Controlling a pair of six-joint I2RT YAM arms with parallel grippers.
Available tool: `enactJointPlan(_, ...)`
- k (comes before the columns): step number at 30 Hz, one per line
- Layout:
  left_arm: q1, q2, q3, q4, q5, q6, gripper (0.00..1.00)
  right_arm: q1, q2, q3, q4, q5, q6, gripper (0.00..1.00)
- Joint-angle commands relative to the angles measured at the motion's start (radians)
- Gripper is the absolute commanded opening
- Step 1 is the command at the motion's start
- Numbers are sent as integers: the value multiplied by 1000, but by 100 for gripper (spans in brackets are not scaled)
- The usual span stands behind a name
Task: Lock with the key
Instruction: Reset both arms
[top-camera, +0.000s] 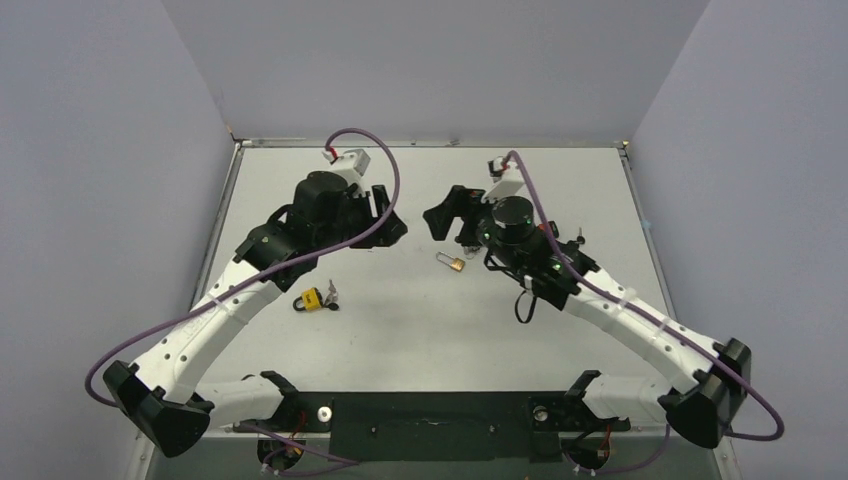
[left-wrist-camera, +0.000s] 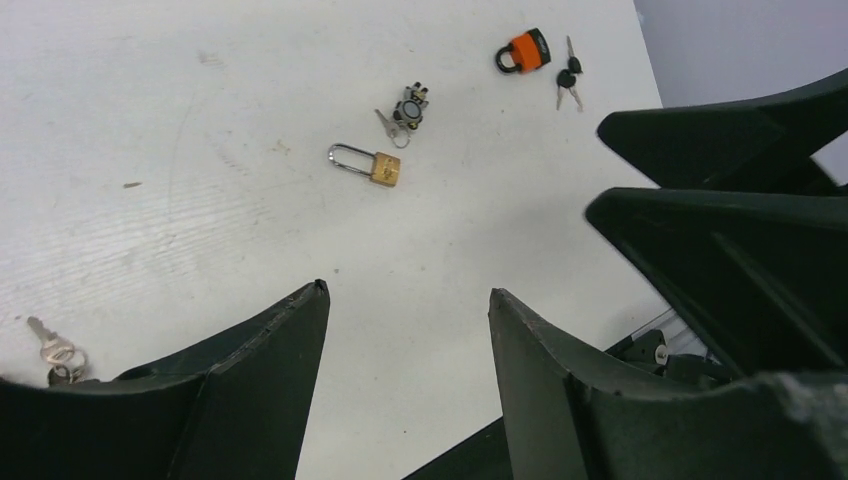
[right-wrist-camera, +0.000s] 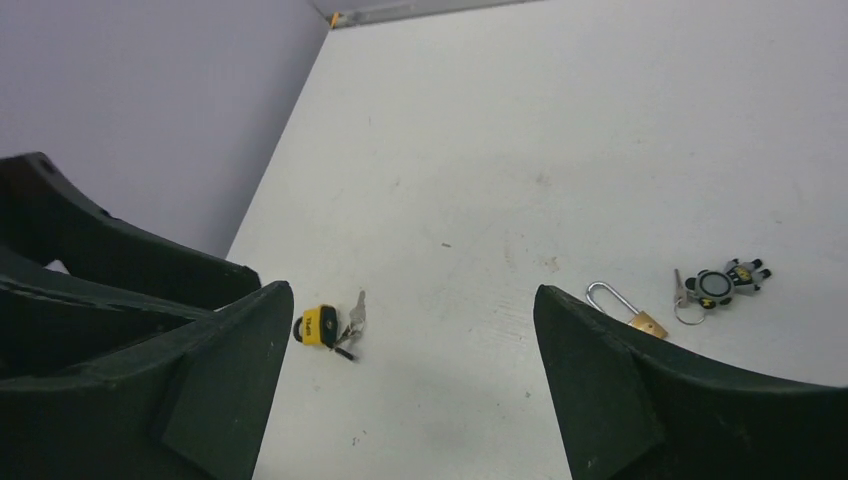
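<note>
Bench (top-camera: 430, 330): white, sitting between grey walls (top-camera: 420, 60).
Brass padlock (left-wrist-camera: 378, 165): lying mid-frame in the top view, shackle perhaps open.
Key (left-wrist-camera: 384, 122): lying just beside it.
Left jaws: standing apart, empty.
Right jaws: gaping wide, empty.

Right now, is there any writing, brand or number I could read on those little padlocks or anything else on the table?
Nothing here can be read as text.
On the yellow padlock: a dark marking on its face, too small to read.
On the keyring figure: a yellow mark, too blurred to read.
On the brass padlock and the orange padlock: no lettering can be made out.
</note>
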Motion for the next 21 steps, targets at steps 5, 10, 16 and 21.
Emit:
enactJointPlan(5, -175, 102, 177, -45, -182, 133, 58, -16, -277, -62, -127, 205, -9, 87)
enactJointPlan(10, -188, 130, 214, -82, -215, 157, 58, -16, -329, -74, -129, 224, 17, 87)
enactJointPlan(16, -189, 97, 174, -67, -225, 165, 58, -15, -320, -87, -119, 216, 20, 86)
enactJointPlan(21, -189, 72, 149, -55, -224, 167, 58, -14, -327, -104, -114, 213, 22, 86)
